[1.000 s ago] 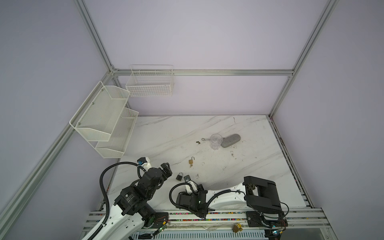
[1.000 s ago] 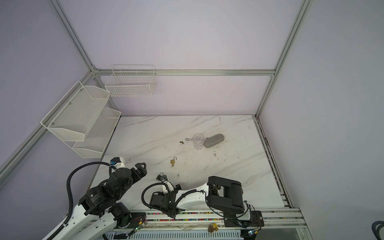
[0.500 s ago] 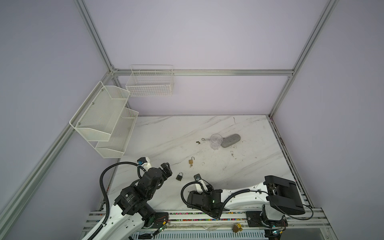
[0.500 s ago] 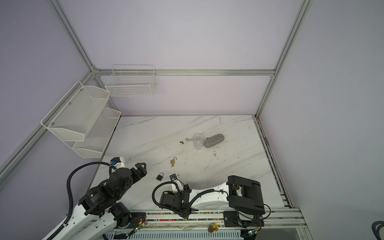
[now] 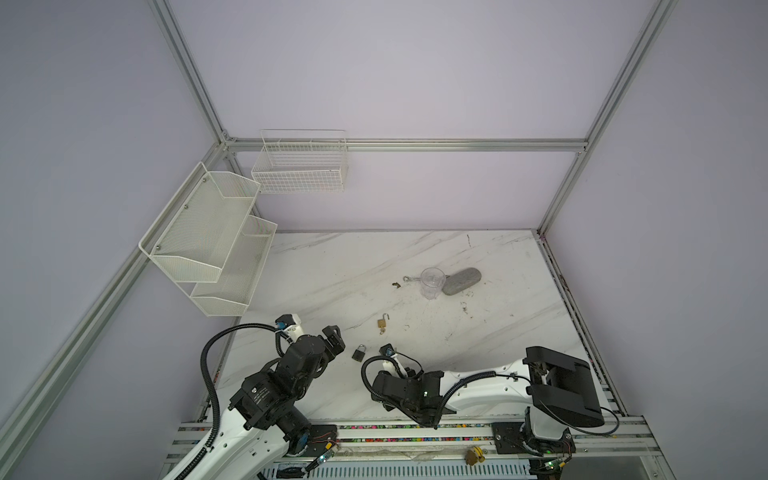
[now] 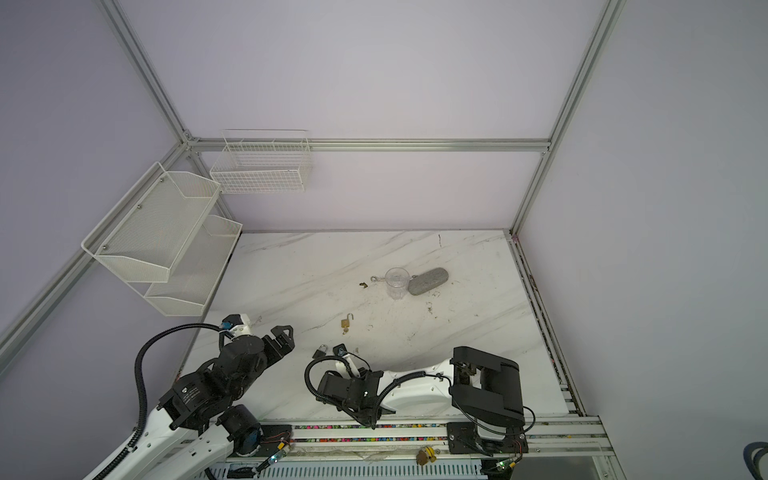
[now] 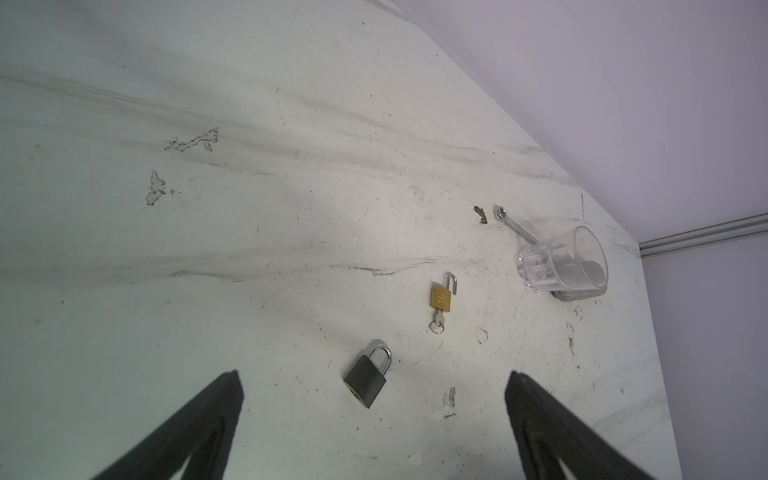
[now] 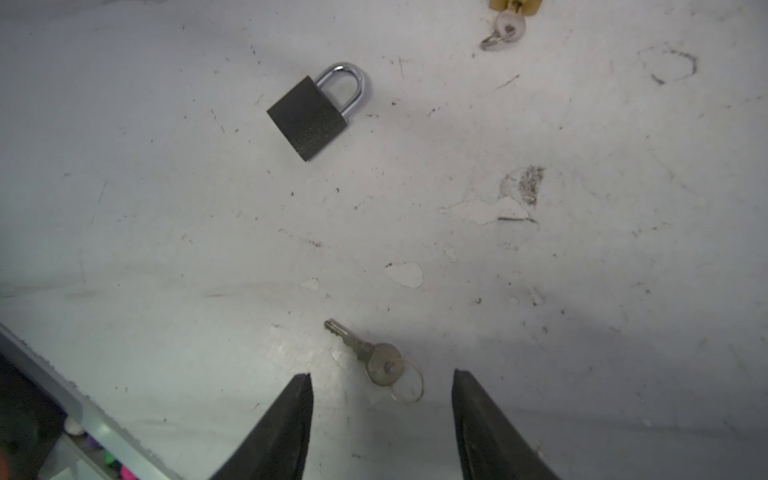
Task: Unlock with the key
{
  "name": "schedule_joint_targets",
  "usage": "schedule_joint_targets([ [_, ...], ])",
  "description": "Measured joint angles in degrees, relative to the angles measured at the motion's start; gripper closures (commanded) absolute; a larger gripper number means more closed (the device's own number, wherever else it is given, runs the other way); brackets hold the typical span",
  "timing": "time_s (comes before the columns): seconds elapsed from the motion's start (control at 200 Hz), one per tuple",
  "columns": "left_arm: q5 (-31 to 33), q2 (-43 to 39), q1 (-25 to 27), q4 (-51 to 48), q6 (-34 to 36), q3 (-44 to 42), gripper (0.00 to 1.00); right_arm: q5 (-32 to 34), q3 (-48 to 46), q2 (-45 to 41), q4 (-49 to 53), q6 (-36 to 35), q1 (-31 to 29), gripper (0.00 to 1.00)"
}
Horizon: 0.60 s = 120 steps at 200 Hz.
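I look down on a white, marble-patterned table (image 5: 353, 257). Grey veins run across it on the diagonal, and the surface is scuffed, peppered with dark grit and chipped in small flakes near the front edge. Plain lilac walls (image 5: 415, 83) close it in on three sides, edged by aluminium frame rails (image 5: 415, 144). A two-tier white mesh shelf (image 5: 208, 237) hangs on the left wall and a white wire basket (image 5: 299, 166) on the back wall.

Toward the back stands a clear glass tumbler (image 5: 431, 282). A flat, oval grey stone (image 5: 462, 281) lies just beside it, and a thin shiny metal rod (image 7: 515, 226) with a ring end lies on its other side. Nearer to me, a small brass padlock (image 5: 382, 323) lies with its shackle swung open and a small ringed key (image 7: 437, 322) stuck in its base.

The dark padlock (image 5: 359, 353) is a matte, squarish block with a bright chrome shackle pushed home. It lies flat near the front, between my two hands. The key (image 8: 365, 353) is dull silver with a round head and a thin wire ring. It lies flat on the table near that padlock, blade turned roughly toward it.

My right hand (image 8: 381, 374) has its black tapered fingers partly apart on either side of the key's head, not gripping it. My left hand (image 5: 333, 337) is spread wide, holds nothing, and faces the dark padlock.
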<state>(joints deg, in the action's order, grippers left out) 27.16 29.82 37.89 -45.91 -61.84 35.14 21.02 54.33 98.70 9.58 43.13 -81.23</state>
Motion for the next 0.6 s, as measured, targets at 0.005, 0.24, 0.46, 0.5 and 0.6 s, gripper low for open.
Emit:
schedule_joint_targets([
  [0.005,0.0,0.0,0.0,0.0,0.0,0.0,0.00,-0.2,0.0,0.0,0.0,-0.2,0.1,0.52],
  [0.24,-1.2,2.5,0.0,1.8,0.6,0.0,0.00,-3.5,-1.7,-0.5,-1.0,-0.7,2.3,0.61],
  [0.46,-1.6,3.0,0.0,2.6,1.3,0.0,0.00,-5.2,-1.3,0.7,-1.2,-1.0,2.3,0.67],
  [0.5,-1.7,3.0,0.0,2.7,1.4,0.0,0.00,-5.4,-1.3,1.1,-1.2,-1.0,2.3,0.68],
  [0.6,-1.9,3.0,0.0,3.1,1.4,0.0,0.00,-5.4,-1.2,1.5,-1.2,-1.0,2.3,0.70],
])
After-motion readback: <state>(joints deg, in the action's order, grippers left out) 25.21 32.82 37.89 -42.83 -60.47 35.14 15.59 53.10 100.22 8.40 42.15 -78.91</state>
